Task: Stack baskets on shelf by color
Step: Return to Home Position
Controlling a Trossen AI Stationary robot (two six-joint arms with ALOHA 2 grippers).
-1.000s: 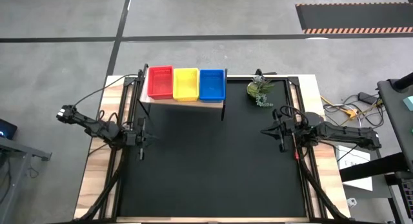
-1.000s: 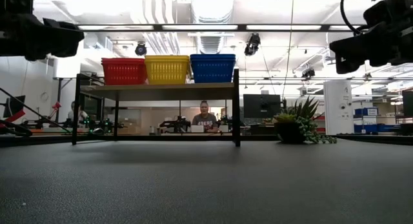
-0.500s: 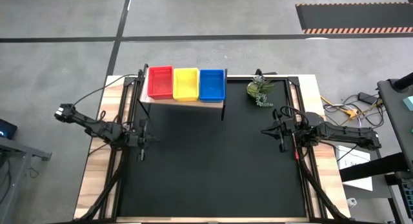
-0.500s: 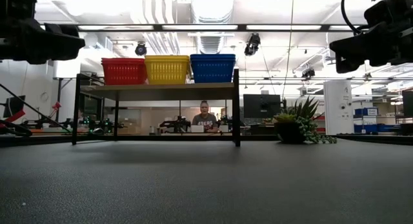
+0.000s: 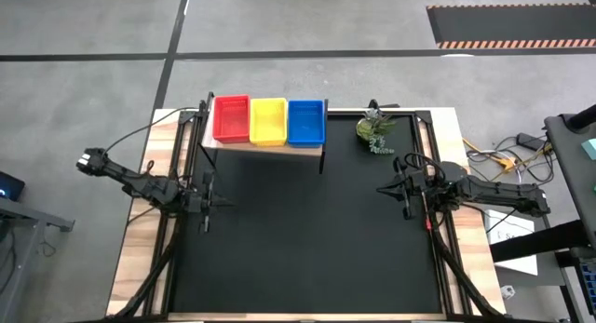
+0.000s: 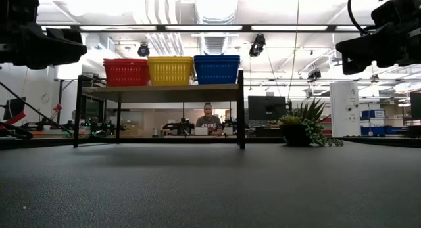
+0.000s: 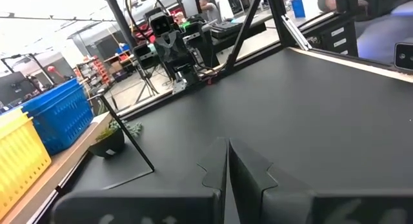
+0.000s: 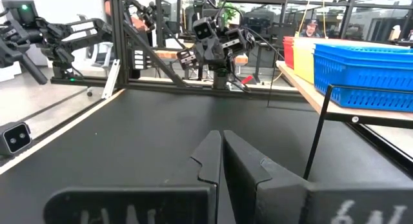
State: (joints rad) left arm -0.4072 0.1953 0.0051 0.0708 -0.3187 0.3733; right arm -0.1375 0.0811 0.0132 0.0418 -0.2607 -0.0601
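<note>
A red basket (image 5: pixel 232 118), a yellow basket (image 5: pixel 268 121) and a blue basket (image 5: pixel 305 121) stand side by side on the pale-wood shelf (image 5: pixel 265 146) at the table's far edge; in the low view they are the red basket (image 6: pixel 126 72), the yellow basket (image 6: pixel 170 69) and the blue basket (image 6: pixel 216 68). My left gripper (image 5: pixel 220 203) hovers shut above the table's left side, its fingers (image 7: pixel 228 161) closed together. My right gripper (image 5: pixel 384 187) hovers shut over the right side, its fingers (image 8: pixel 221 150) closed together. Neither holds anything.
A small green potted plant (image 5: pixel 374 130) stands on the table right of the shelf. The black tabletop (image 5: pixel 307 239) stretches between the two arms. In the low view a person (image 6: pixel 208 119) sits in the room behind the shelf.
My left arm has drifted slightly toward the table's near edge and right; its gripper stays shut. The right arm and the baskets have kept still.
</note>
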